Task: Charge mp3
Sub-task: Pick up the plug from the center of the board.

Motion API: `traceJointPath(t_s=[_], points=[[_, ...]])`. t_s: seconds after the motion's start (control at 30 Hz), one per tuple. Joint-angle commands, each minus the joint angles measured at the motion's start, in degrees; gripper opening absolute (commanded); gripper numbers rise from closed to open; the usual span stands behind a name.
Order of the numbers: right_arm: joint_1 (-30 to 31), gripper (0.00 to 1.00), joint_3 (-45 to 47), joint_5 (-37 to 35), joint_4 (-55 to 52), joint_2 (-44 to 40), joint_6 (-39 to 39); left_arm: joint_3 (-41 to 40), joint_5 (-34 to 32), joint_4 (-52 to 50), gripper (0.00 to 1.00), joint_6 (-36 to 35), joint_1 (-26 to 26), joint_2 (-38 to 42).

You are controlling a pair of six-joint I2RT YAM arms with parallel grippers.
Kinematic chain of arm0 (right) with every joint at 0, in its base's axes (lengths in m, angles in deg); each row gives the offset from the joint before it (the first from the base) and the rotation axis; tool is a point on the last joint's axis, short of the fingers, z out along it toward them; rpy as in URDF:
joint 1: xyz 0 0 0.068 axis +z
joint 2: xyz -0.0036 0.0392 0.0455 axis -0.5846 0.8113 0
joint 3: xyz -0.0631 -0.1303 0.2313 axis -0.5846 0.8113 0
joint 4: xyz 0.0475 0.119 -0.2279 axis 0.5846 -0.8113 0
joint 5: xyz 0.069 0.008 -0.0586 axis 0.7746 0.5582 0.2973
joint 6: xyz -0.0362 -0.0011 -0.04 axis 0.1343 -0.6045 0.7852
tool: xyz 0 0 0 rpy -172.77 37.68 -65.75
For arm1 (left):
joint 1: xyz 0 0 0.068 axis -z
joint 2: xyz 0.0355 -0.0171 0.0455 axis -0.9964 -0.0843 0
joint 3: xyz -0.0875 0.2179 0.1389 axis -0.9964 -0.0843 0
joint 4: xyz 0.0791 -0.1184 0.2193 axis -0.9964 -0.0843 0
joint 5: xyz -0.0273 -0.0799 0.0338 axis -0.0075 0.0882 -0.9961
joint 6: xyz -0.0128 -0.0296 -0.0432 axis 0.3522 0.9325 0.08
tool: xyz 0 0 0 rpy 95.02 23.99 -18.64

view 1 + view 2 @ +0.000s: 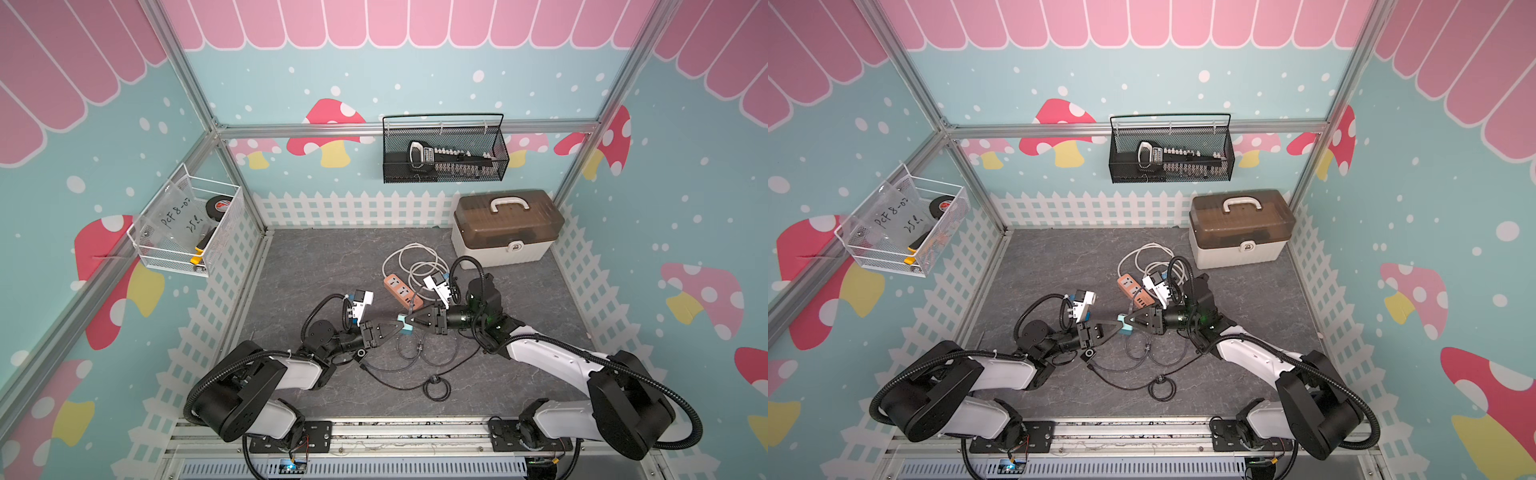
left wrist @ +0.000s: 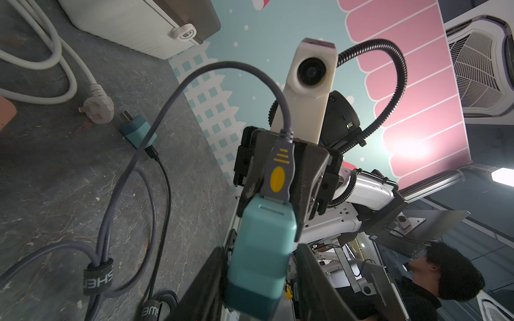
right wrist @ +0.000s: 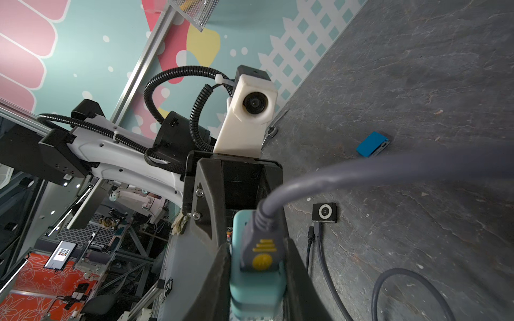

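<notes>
Nearest the base: black cable (image 1: 436, 388) coiled in a loop on the grey mat (image 1: 316, 266).

Next out: mp3 player (image 1: 360, 353), a small black square with a round control wheel, lying flat on the mat, face up. Cable ends sit at its edge in the right wrist view; cannot tell whether either is seated. The player lies just beside the left arm's wrist, on the base side of the left gripper (image 1: 395, 328). It is apart from both sets of fingertips and untouched.

Mid-mat, off the surface: both grippers meet tip to tip on a teal charger adapter (image 1: 407, 330). A grey USB plug (image 2: 278, 172) with a yellow oval is seated in it. Right gripper (image 1: 415, 321) clamps the adapter's flanks at the plug end. Left gripper brackets the other end, jaws narrow, with thin gaps showing along the left fingers (image 2: 205, 283).

Beyond: orange power strip (image 1: 401, 289), with a white cord (image 1: 409, 257) coiled beside it. Far right corner: lidded toolbox (image 1: 505, 228). On the walls: black mesh basket (image 1: 395, 166) and white wire basket (image 1: 224, 232).
</notes>
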Motion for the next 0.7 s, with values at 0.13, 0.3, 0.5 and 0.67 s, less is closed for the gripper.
traceJointPath(t_s=[0.13, 0.3, 0.5, 0.67], points=[[-0.59, 0.00, 1.60, -2.40, 0.10, -2.37, 2.20, 1.15, 0.71, 2.62, 0.60, 1.87, -0.67, -1.10], [-0.68, 0.00, 1.49, -6.12, -3.17, -4.41, 4.33, 0.71, 0.43, 2.62, 0.99, 3.30, -2.70, -0.09], [-0.67, 0.00, -0.13, -15.66, -12.63, -8.78, 10.44, 0.70, -0.45, 0.35, 0.99, 6.24, -6.17, 0.40], [-0.66, 0.00, -0.14, -24.80, -16.23, -11.86, 13.76, 0.39, -3.73, -6.93, 0.99, 6.03, -7.66, 0.38]])
